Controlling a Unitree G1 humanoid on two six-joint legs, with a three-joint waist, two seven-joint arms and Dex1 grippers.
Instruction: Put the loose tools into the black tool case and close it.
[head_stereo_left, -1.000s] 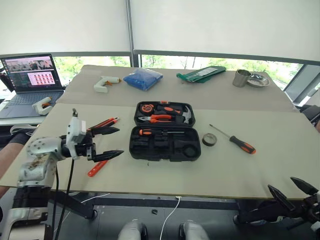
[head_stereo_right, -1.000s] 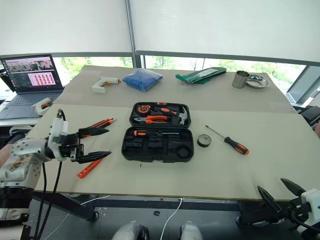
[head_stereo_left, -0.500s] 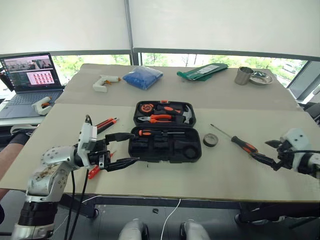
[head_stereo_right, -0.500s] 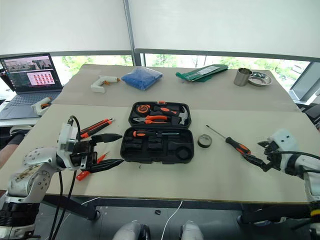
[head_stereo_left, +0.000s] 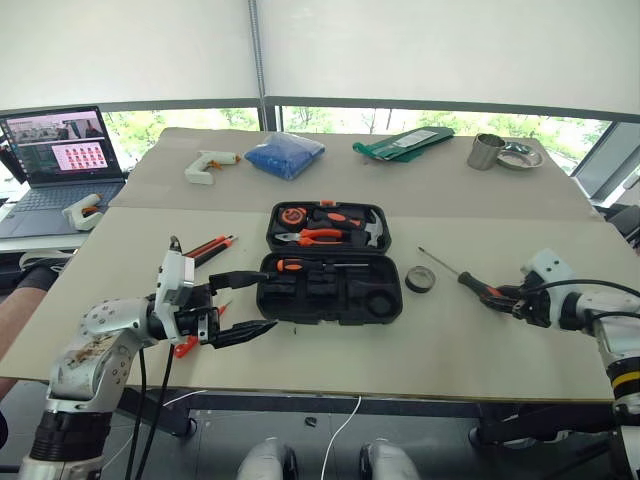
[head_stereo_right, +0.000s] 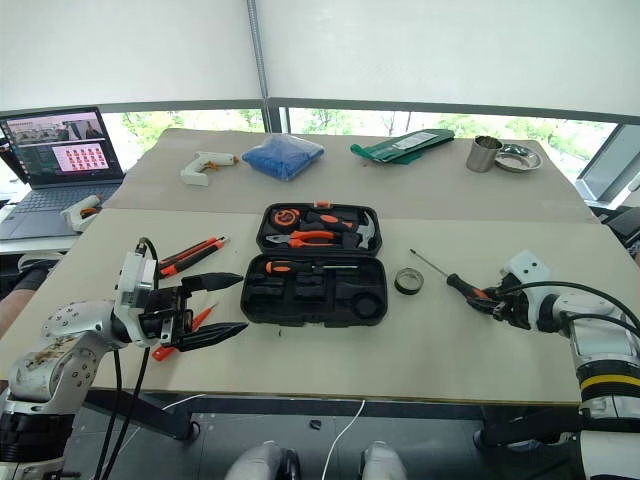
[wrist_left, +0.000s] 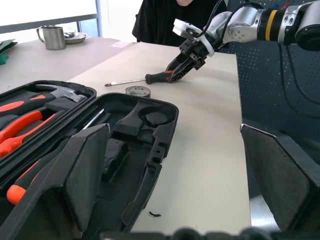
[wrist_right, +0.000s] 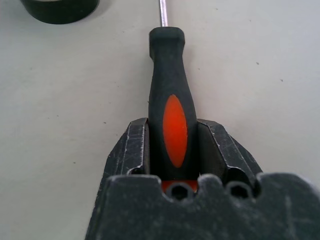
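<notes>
The black tool case (head_stereo_left: 330, 297) lies open in the middle of the table, with one orange-and-black screwdriver (head_stereo_left: 312, 266) in its near half. To its right lie a small black tape roll (head_stereo_left: 420, 279) and a second orange-and-black screwdriver (head_stereo_left: 478, 287). My right gripper (head_stereo_left: 508, 299) is shut on that screwdriver's handle (wrist_right: 170, 112), which rests on the table. My left gripper (head_stereo_left: 269, 298) is open and level at the case's left edge. Behind it lie orange-and-black tools (head_stereo_left: 208, 246), and a slim orange screwdriver (head_stereo_left: 184, 346) is partly hidden under it.
Pliers, a hammer and a tape measure sit in the case's far half (head_stereo_left: 328, 226). Along the far table are a laptop (head_stereo_left: 62, 150), two white glue guns (head_stereo_left: 210, 165) (head_stereo_left: 84, 210), a blue bag (head_stereo_left: 286, 155), a green pouch (head_stereo_left: 403, 143), and a metal cup (head_stereo_left: 484, 152).
My right gripper came up from below the table's front edge, reached the screwdriver on the right and shut on its handle. My left gripper drifted a little toward the case.
</notes>
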